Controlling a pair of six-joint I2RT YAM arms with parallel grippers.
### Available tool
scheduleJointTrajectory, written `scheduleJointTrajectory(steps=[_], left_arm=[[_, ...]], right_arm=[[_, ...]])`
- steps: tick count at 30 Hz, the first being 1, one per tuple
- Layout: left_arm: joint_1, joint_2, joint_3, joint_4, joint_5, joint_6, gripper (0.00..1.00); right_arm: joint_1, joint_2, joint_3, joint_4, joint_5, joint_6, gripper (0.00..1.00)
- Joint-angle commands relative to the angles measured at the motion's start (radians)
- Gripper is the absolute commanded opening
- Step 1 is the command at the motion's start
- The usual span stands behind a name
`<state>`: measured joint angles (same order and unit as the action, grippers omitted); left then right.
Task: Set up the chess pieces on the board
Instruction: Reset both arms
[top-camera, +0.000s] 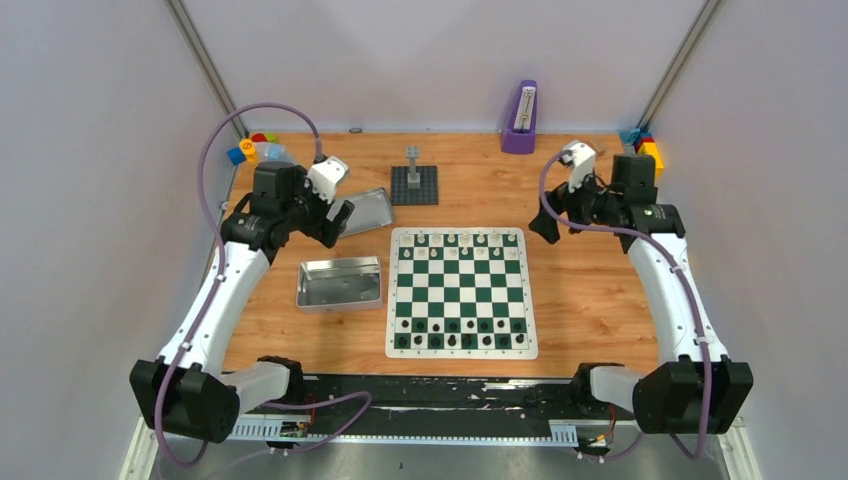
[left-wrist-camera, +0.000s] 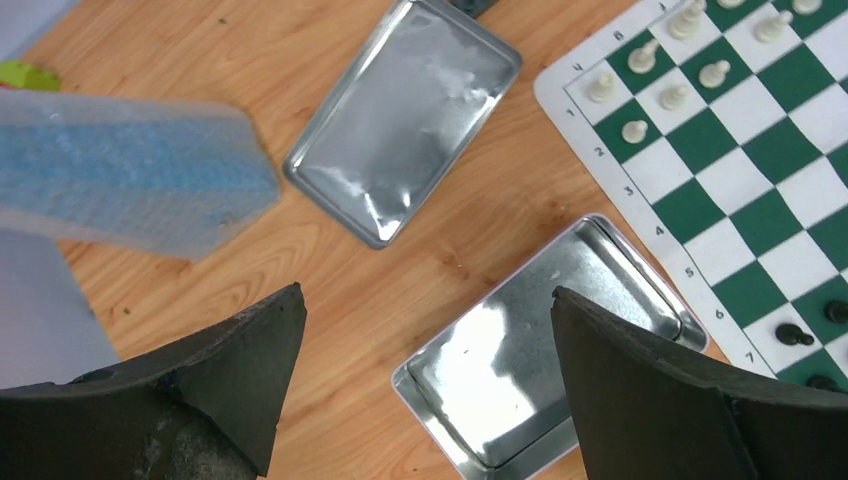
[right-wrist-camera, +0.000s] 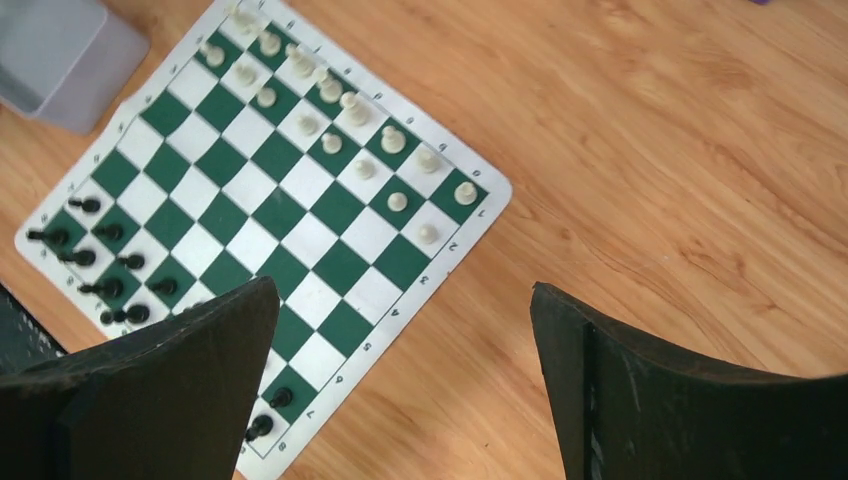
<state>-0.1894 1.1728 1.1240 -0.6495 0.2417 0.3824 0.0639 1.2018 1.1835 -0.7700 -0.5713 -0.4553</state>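
The green and white board (top-camera: 461, 290) lies mid-table. Cream-white pieces (top-camera: 455, 241) fill its two far rows and black pieces (top-camera: 458, 333) its two near rows. The board also shows in the left wrist view (left-wrist-camera: 740, 180) and the right wrist view (right-wrist-camera: 255, 190). My left gripper (top-camera: 338, 222) is open and empty, raised above the wood left of the board, over the tin base (left-wrist-camera: 545, 340). My right gripper (top-camera: 545, 225) is open and empty, raised just past the board's right edge, over bare wood (right-wrist-camera: 600, 200).
An empty silver tin base (top-camera: 340, 283) lies left of the board, with its lid (top-camera: 364, 210) behind it. A grey brick tower on a dark baseplate (top-camera: 413, 183) stands at the back. A purple box (top-camera: 521, 118) and coloured bricks (top-camera: 252, 148) sit along the far edge.
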Motion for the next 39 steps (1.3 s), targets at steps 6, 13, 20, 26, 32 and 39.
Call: scheduleJointTrajectory(steps=[6,13,20,26,32,39], left_arm=[[0.067,-0.224,-0.073,0.151,-0.18,-0.171,1.0],[0.072,-0.414,-0.103,0.145,-0.315,-0.251,1.0],[0.072,-0.561,-0.125,0.103,-0.317,-0.274,1.0],[0.09,-0.662,-0.204,0.111,-0.264,-0.272,1.0],[0.124,-0.726,-0.299,0.179,-0.172,-0.258,1.0],[0.126,-0.749,-0.379,0.206,-0.177,-0.254,1.0]], right_arm=[[-0.306,-0.004,-0.005,0.15,-0.23,0.249,1.0],[-0.39,-0.193,-0.174,0.237,-0.182,0.325,1.0],[-0.391,-0.459,-0.304,0.265,-0.16,0.354,1.0],[-0.39,-0.613,-0.364,0.277,-0.197,0.349,1.0],[-0.389,-0.691,-0.381,0.299,-0.135,0.346,1.0],[-0.391,-0.667,-0.387,0.298,-0.135,0.343,1.0]])
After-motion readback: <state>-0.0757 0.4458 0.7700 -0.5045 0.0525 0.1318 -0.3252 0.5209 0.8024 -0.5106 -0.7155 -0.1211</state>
